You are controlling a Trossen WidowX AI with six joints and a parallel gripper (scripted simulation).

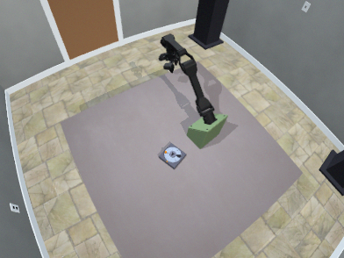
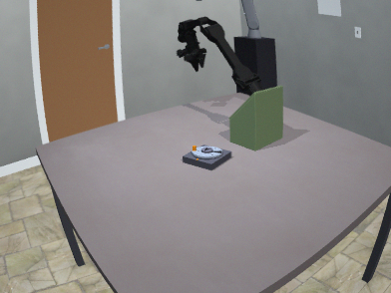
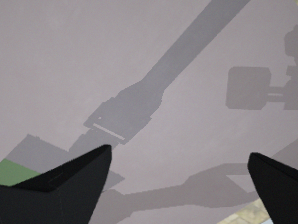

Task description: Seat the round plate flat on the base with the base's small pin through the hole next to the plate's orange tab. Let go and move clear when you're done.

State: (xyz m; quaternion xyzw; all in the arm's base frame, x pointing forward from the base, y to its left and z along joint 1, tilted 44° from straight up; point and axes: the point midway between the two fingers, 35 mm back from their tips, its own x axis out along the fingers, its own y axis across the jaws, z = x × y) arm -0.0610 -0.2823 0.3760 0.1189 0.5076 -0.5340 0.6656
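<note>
Matte table, round grey plate, hand open

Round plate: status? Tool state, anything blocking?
Tool open, empty, raised high near the table's far edge. Round plate already lying on the base, orange tab visible; pin engagement too small to tell. Nothing in the way.

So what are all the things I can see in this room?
round plate: one, light grey with an orange tab, on the base
base: one, dark grey, mid-table
table: one, grey-brown top, dark legs
door: one, brown, back wall
dark stands: two, black, one by the back wall, one at the room's side
green block: one, under the arm
arm: one, black, raised
tool: one, black, open, holding nothing
</note>
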